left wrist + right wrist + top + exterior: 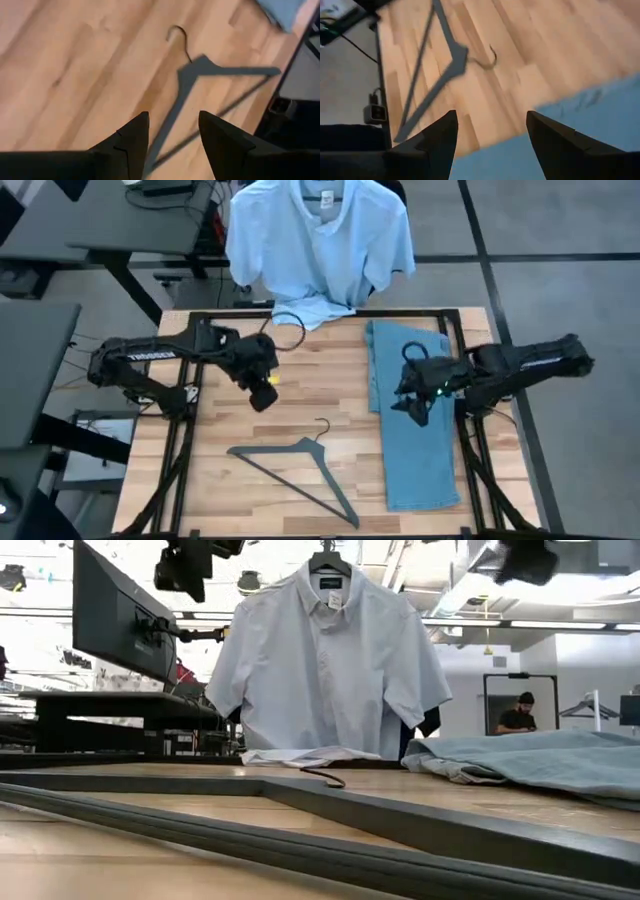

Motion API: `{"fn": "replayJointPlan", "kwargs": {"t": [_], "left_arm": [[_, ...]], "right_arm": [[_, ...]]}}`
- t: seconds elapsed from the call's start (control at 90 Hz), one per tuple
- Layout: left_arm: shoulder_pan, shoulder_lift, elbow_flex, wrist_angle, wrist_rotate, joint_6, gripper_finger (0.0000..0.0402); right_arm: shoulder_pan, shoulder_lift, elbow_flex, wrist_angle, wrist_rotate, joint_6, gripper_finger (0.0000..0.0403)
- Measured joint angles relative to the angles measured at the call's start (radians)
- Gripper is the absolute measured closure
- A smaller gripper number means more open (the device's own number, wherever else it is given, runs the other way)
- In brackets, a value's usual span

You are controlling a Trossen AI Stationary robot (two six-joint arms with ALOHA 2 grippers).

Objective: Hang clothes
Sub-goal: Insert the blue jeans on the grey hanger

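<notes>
One pale button shirt (318, 240) hung on a hanger beyond the table's (220, 480) far edge. One pair of jeans (415, 420) lay flat along the table's right side. One grey hanger (300, 465) lay bare. Two grippers hovered — left gripper (262, 392) above the wood, right gripper (415, 405) over the jeans — both spread wide, holding nothing.

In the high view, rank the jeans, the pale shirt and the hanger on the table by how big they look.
1. Pale shirt: largest, though it hangs beyond the table's far edge.
2. Jeans: a long folded strip on the table's right side, close behind.
3. Hanger: a thin outline, clearly smallest.
</notes>
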Motion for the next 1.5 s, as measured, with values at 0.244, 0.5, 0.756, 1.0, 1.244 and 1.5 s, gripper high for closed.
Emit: {"fn": "replayJointPlan", "kwargs": {"t": [0.244, 0.5, 0.756, 1.0, 1.244, 1.5], "left_arm": [[-0.108, -0.031, -0.150, 0.168, -0.019, 0.002, 0.0247], [-0.265, -0.050, -0.487, 0.410, -0.081, -0.025, 0.0247], [-0.417, -0.049, -0.720, 0.723, -0.192, -0.078, 0.0247], [-0.508, -0.049, -0.893, 1.025, -0.250, -0.039, 0.0247], [-0.538, -0.001, -0.966, 1.137, -0.321, 0.011, 0.0247], [-0.534, 0.214, -0.963, 1.367, -0.399, 0.008, 0.0249]], "right_arm": [[0.138, 0.099, -0.094, 0.037, 0.082, 0.295, 0.0182], [0.180, 0.279, -0.101, 0.303, 0.114, 0.451, 0.0182], [0.203, 0.422, -0.101, 0.492, 0.100, 0.638, 0.0182], [0.249, 0.496, -0.060, 0.536, 0.067, 0.691, 0.0182], [0.310, 0.572, -0.059, 0.530, 0.031, 0.722, 0.0182], [0.331, 0.659, -0.059, 0.541, -0.056, 0.746, 0.0182]]}}
